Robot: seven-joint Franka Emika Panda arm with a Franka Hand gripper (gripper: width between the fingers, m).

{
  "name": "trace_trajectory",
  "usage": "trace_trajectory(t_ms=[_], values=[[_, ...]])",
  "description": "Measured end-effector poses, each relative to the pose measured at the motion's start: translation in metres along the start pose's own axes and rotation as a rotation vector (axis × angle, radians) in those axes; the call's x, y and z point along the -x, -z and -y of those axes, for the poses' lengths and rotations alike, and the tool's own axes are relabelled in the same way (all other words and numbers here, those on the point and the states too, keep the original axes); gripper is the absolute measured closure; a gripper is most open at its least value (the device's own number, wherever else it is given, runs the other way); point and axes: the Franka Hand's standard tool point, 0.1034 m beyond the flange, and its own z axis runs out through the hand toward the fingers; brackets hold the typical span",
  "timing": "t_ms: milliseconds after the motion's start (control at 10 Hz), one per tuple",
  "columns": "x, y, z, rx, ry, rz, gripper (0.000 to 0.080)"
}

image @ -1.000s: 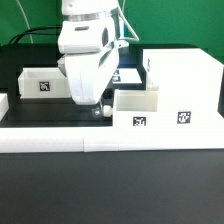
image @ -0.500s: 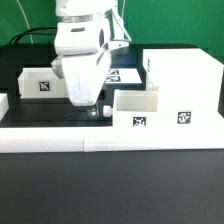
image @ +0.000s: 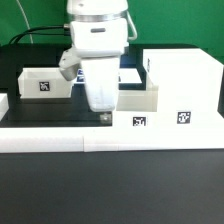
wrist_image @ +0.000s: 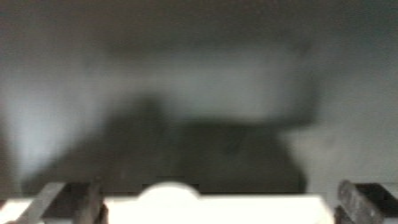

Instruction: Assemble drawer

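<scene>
Gripper (image: 102, 112) pointing straight down, tips low over the dark surface (image: 40, 112), just beside the end of the near tray (image: 135, 108) that faces the exterior view's left. In the wrist view I read the fingers (wrist_image: 68, 205) as spread wide with nothing clamped. A pale round shape (wrist_image: 169, 192) sits in the gap; it is too blurred to name, though I judge it may be a tray knob.

The near tray stands to the exterior view's left of the tall shell (image: 185, 80); I cannot tell whether the two touch. The far tray (image: 45, 83) lies well apart, toward the exterior view's left and partly behind the arm. A long low border wall (image: 60, 140) runs along the front of the surface.

Handling, as I judge it: the drawer parts look like thin-walled white plastic, so light, stiff and smooth. A tray should slide or tip under a stray nudge and may slip in a loose pinch. I would take a tray across one upright wall or by its knob, squarely and firmly. The shell looks too broad to span, so I would pinch a single wall near its top edge.
</scene>
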Motion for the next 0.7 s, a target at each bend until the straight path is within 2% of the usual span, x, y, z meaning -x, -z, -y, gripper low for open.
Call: trace_trajectory(t_ms=[500, 600, 700], values=[[0.002, 0.0, 0.0, 0.001, -0.036, 0.009, 0.015], [0.004, 0.0, 0.0, 0.001, -0.026, 0.009, 0.015], [0.013, -0.002, 0.004, -0.003, -0.011, 0.009, 0.015]])
